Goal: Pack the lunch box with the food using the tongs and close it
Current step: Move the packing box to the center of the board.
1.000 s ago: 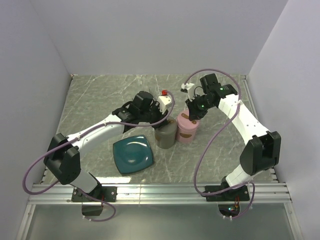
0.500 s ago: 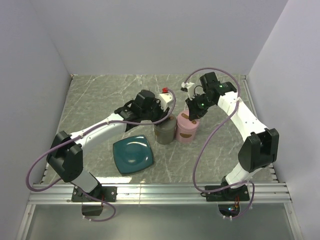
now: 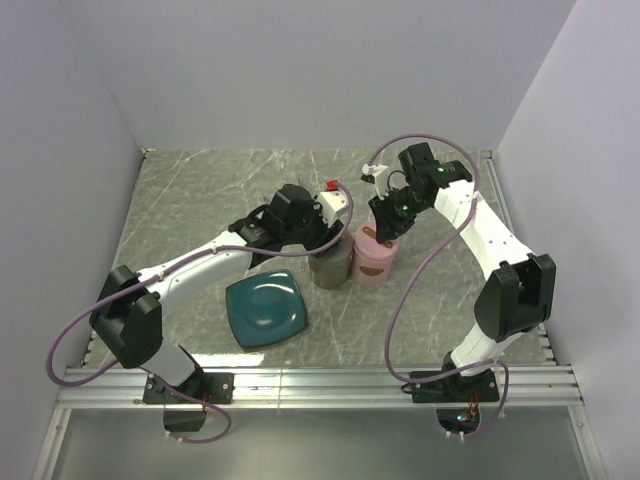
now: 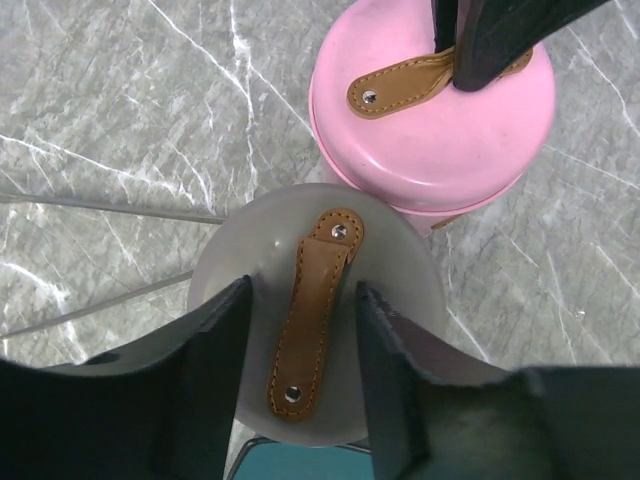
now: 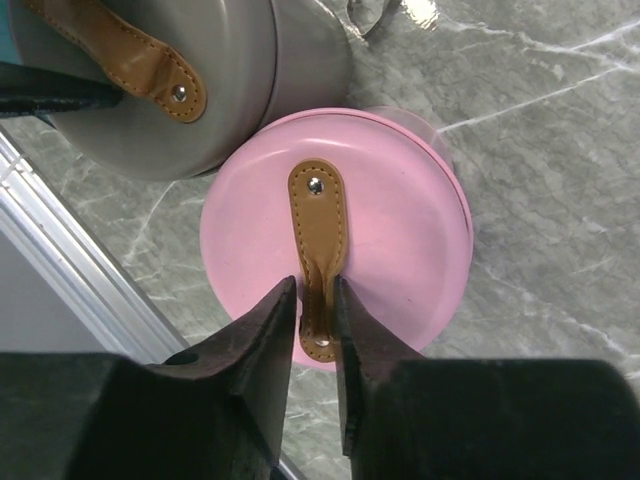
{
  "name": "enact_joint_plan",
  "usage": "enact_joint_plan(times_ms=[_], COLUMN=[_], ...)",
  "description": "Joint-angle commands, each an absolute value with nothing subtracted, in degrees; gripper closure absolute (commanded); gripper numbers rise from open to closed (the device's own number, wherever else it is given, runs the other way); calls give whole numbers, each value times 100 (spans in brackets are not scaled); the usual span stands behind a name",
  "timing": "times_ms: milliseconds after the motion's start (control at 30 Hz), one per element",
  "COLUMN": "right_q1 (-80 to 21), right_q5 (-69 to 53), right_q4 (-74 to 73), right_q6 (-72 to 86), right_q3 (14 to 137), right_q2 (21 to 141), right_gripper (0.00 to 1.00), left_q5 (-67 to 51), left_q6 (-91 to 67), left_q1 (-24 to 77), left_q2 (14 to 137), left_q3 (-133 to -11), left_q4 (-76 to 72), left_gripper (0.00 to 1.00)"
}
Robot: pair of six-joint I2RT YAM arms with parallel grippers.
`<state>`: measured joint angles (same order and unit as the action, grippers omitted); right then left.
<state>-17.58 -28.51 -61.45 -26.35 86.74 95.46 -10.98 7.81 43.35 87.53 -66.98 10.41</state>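
Grey box [image 4: 400,280] and pink box [image 5: 400,230] lidded; packing appears complete. Left gripper [image 4: 303,300] jaws released astride grey strap [image 4: 305,330]; right gripper [image 5: 315,290] jaws: cannot tell.

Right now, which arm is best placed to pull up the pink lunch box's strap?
Right. The right gripper sits astride the brown strap on the pink lunch box; the left gripper straddles the grey container's strap instead.

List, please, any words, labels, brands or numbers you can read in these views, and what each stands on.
No text can be read anywhere. The pink round container's lid and the grey round container's lid are plain; the brown leather strap on each shows only metal rivets. The teal square plate is unmarked.
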Motion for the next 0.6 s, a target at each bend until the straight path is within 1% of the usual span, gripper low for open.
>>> enact_joint_plan(times_ms=[0, 267, 367, 400, 433, 467, 500, 567], right_q1=[-1837, -1767, -1758, -1749, -1749, -1749, -1723, -1679], right_q5=[-2241, -2408, -2470, -2461, -2461, -2461, -2461, -2470], right_q4=[-8253, -8157, -8034, -7937, -7884, -7814, -7666, -7515], right_q6=[-2567, -2391, -2321, -2286, -2259, -2172, -2127, -1987], right_q3=[8261, 8709, 8832, 8868, 8894, 8964, 9000, 9096], right_q2=[10151, 9967, 9870, 9827, 9791, 9774, 9730, 9721], right_gripper=[68, 59, 53, 51, 49, 47, 45, 44], left_q5=[-976, -1081, -1142, -1151, -1169, -1221, -1222, -1230], left_q6=[765, 686, 651, 581, 545, 501, 475, 378], left_q1=[4351, 4351, 4333, 4307, 4289, 4263, 4228, 4184], left_q2=[8754, 8544, 8464, 8446, 8420, 8403, 8394, 8367], left_q3=[-6820, -7136, -7198, -7207, -7216, -7259, -7303, -7382], left_q4=[1784, 1951, 1960, 1951, 1934, 1925, 1942, 1925], left_gripper=[46, 41, 33, 28, 26, 20, 18, 14])
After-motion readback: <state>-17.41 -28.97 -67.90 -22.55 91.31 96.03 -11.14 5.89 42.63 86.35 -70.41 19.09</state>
